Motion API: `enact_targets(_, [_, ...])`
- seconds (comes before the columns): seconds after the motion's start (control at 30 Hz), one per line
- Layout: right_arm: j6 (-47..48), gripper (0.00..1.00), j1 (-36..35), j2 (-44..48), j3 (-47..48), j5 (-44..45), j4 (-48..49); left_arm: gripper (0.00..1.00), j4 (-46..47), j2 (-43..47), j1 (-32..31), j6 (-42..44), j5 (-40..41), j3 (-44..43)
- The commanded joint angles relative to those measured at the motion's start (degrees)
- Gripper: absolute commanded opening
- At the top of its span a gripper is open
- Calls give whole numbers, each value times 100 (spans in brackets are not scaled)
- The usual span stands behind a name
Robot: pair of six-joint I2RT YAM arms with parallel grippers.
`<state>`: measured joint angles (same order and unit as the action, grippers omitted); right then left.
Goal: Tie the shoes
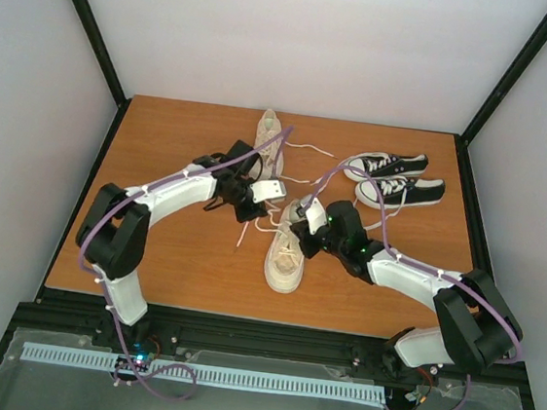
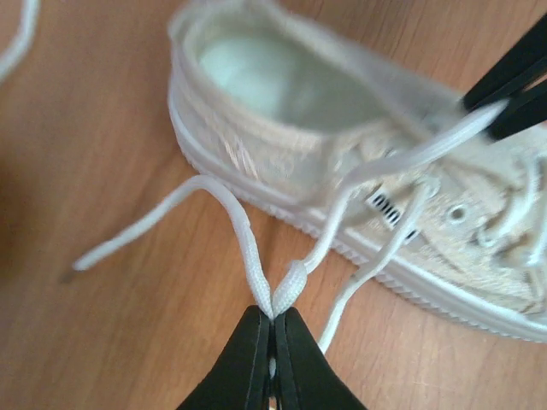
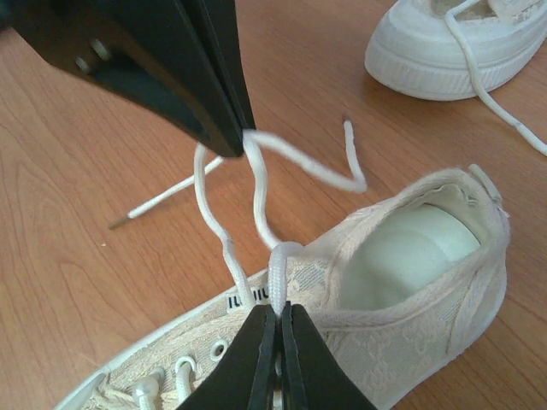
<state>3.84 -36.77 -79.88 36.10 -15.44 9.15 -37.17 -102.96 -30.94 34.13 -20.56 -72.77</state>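
Cream canvas, the near shoe [image 1: 285, 255] lies mid-bench [image 1: 188, 270] between the arms, left claw [image 2: 273, 314] and right claw [image 3: 278, 306] each clamped tight on a strand of its lace [image 2: 242, 231], so no knot is formed yet and the far shoe [image 1: 269, 131] lies with laces loose.

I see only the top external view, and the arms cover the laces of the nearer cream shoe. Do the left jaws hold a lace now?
Observer: Yes, the left jaws are shut on a folded bend of white lace.
Operator: And the right jaws?
Observer: Shut on a lace too, close against the collar of the cream shoe.
Operator: Is any lace end free?
Observer: One lace tip lies loose on the table.
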Motion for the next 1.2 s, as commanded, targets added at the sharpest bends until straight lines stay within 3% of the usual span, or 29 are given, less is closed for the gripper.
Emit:
enact_targets(0.0, [-282, 4, 72, 94, -168, 78, 740, 1, -143, 332, 3, 312, -402, -244])
enact_targets(0.33, [-481, 15, 147, 304, -372, 273, 871, 1, -451, 885, 0, 532, -665, -565])
enact_targets(0.63, [-216, 44, 143, 769, -115, -19, 259, 1, -893, 886, -53, -22, -630, -980])
enact_targets(0.7, [-174, 47, 76, 854, -129, -25, 359, 1, -937, 897, -52, -205, -501, -1044])
enact_targets(0.97, [-323, 42, -619, 1063, -181, 209, 756, 1, -1183, 955, -49, -758, -444, -1258])
enact_targets(1.17, [-802, 29, -708, 460, -321, 592, 1490, 1, -1184, 965, -52, -803, -591, -1253])
